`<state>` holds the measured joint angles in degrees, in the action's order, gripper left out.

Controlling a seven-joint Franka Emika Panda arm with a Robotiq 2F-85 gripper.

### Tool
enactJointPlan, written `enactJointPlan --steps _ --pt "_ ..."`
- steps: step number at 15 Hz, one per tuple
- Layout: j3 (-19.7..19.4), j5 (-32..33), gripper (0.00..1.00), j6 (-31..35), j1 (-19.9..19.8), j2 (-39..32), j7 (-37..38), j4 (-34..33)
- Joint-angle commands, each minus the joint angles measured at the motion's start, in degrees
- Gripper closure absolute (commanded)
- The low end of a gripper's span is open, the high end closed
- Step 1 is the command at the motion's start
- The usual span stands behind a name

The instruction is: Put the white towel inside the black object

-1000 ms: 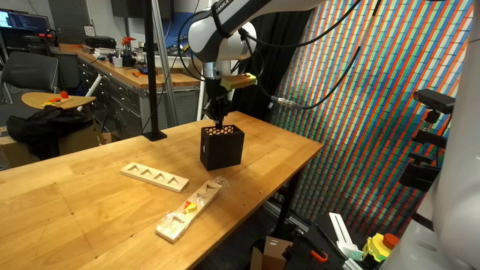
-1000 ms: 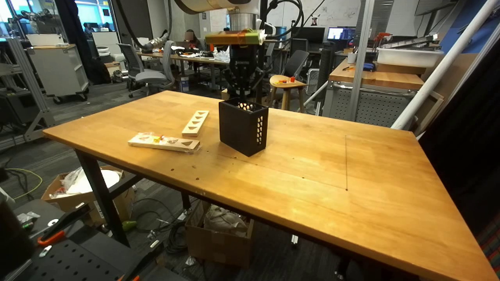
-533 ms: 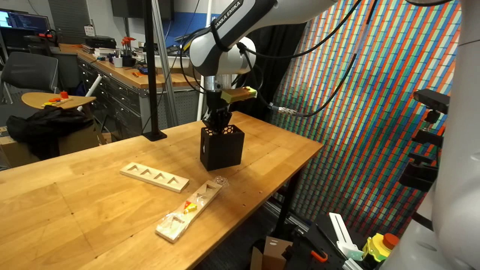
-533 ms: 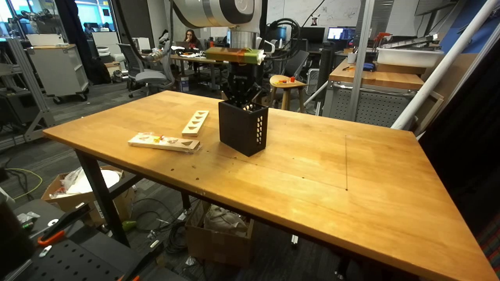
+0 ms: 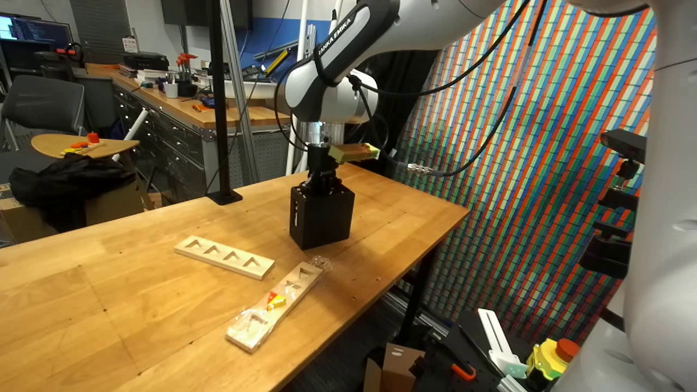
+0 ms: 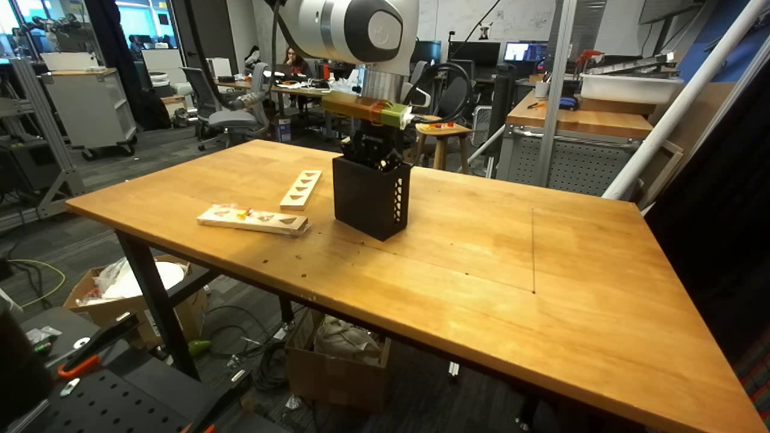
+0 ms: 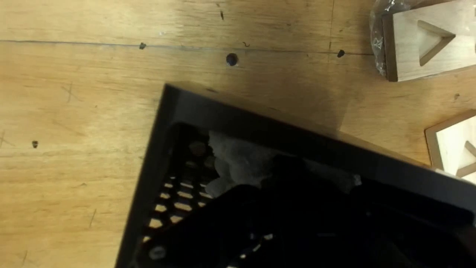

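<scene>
The white towel (image 7: 240, 162) lies inside the black box (image 6: 366, 201), between the long edges of the table (image 6: 511, 246), beside the gripper (image 7: 292, 176) toward one box corner; whether it is clutched (shadow hides the contact) I cannot tell; a straight lift probably needs release first

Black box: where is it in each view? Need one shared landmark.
In an exterior view: black box just below and left of centre; plastic-wrapped board below it, to the left.
In an exterior view: black box near centre; board to its left.
Wrist view: black box fills the lower right, cut off by the edges; board upper right.
Shared landmark: the plastic-wrapped board.
</scene>
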<state>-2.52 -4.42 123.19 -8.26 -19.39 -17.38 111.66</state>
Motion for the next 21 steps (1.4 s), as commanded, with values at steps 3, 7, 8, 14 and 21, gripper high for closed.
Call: enactJointPlan --steps 3,7,8,14,21 --pt "0.79 -4.01 0.97 1.4 -1.53 -0.26 -3.37 2.35" --pt "0.74 -3.09 0.97 1.08 -1.06 1.32 -3.16 2.72" --pt "0.63 -2.54 0.97 0.95 -0.93 1.99 -3.14 2.8" --pt "-0.46 1.11 0.97 0.17 -0.83 7.74 -4.06 5.36" --pt "-1.03 -0.33 0.97 4.3 -1.44 15.88 -12.1 10.64"
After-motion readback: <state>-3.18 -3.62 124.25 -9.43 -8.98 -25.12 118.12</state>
